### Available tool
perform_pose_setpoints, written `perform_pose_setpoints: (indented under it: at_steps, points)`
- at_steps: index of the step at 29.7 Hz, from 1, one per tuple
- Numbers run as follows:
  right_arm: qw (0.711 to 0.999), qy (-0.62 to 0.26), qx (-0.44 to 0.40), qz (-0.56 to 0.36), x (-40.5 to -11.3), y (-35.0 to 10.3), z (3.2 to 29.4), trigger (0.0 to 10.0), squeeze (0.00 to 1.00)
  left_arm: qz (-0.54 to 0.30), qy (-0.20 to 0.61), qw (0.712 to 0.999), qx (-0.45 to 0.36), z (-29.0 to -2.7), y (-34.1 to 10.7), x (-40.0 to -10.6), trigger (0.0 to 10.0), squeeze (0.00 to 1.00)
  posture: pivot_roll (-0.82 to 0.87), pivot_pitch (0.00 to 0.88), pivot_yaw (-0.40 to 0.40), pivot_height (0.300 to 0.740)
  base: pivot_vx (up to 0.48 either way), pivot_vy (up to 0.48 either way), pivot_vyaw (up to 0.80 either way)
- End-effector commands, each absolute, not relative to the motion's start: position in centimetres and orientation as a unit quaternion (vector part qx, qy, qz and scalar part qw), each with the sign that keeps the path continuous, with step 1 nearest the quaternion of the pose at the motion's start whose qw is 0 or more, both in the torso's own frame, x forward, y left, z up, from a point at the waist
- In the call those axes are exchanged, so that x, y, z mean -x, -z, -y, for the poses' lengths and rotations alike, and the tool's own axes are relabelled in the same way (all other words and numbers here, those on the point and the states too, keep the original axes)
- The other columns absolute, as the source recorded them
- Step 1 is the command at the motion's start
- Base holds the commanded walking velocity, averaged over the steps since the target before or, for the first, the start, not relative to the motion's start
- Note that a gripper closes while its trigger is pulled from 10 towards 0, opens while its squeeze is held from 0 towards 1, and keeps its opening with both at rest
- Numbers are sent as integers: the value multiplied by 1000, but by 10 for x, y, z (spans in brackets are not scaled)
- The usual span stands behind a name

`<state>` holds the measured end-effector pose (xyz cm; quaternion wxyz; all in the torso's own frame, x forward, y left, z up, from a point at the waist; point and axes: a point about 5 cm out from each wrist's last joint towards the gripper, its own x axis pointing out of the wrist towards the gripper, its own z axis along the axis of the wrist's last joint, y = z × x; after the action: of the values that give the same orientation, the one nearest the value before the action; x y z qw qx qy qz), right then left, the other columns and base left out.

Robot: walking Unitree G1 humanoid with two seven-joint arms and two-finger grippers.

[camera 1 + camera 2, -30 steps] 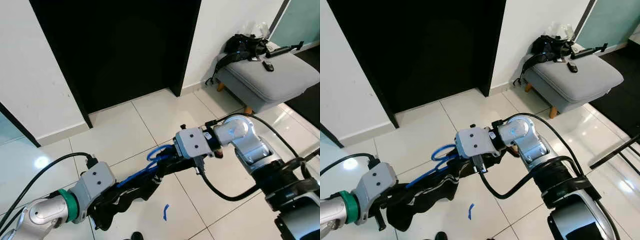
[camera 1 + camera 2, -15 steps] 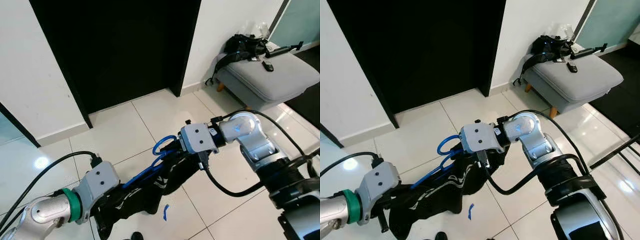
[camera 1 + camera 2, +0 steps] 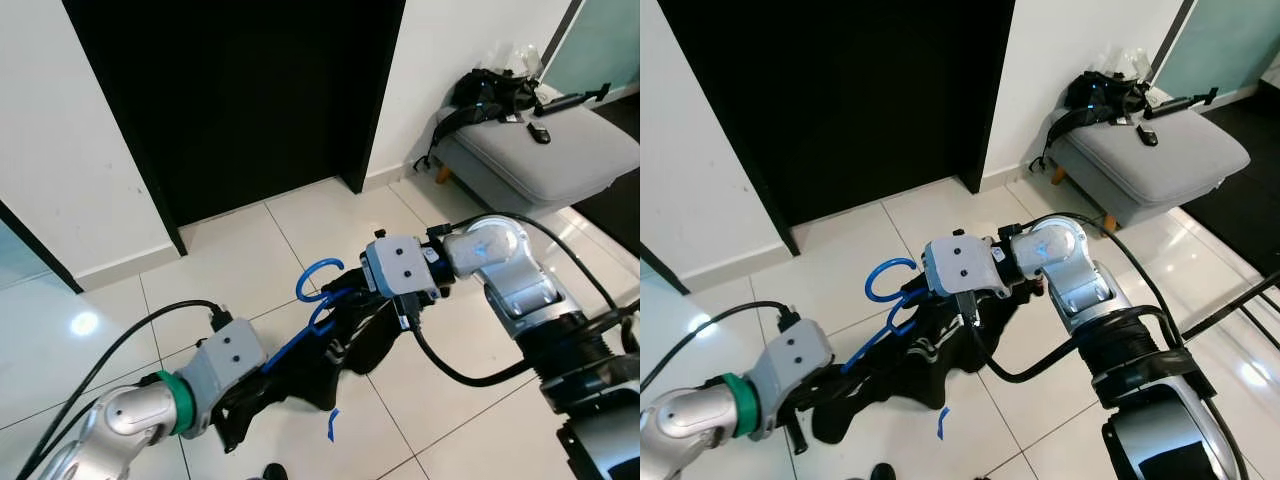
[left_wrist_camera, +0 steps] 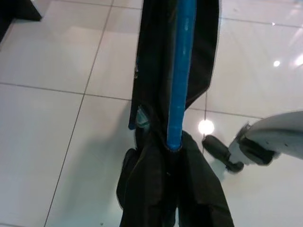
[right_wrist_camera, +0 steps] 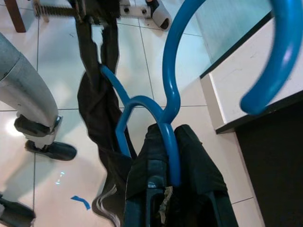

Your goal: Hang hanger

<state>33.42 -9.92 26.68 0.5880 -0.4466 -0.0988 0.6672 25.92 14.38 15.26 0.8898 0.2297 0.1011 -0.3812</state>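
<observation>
A: Status on the blue hanger [image 3: 318, 290]?

B: Carried between both arms, above the tiled floor [image 3: 230, 260], black garment [image 3: 330, 355] draped over it. Right gripper [image 5: 163, 194] is pinching the hanger just below the hook. Left gripper [image 4: 173, 142] sits at the far end of the blue bar; looks pressed onto it through the cloth, but the fabric hides the fingers, so I can't tell for certain.

A: What changed in the last second?

B: Both arms have stayed at about the same height. The hook has lifted a little but is still beside the right wrist. The left arm has swung in closer, so the garment bunches more under the bar.

A: Meaning?

B: My read: hold-and-present phase. No rail visible yet, so the hang itself isn't started. Grey ottoman [image 3: 545, 150] well off to the right, not in the way.
</observation>
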Motion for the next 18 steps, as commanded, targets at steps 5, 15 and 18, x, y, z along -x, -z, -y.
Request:
perform_pose_setpoints:
  at_steps: [5,15,18]
  points:
    - [536,-725,423,89,-319,-238,71,10000,0,9,414,883,-219,-115,-192,-260,10000,0,-27,229,67,740,0,0,0]
    - [532,-730,421,77,-316,-231,75,10000,0,21,372,908,-190,-124,-206,-268,10000,0,-19,231,68,740,0,0,0]
    - [530,-733,419,77,-315,-230,73,10000,0,46,381,909,-164,-118,-218,-267,10000,0,-18,231,67,740,0,0,0]
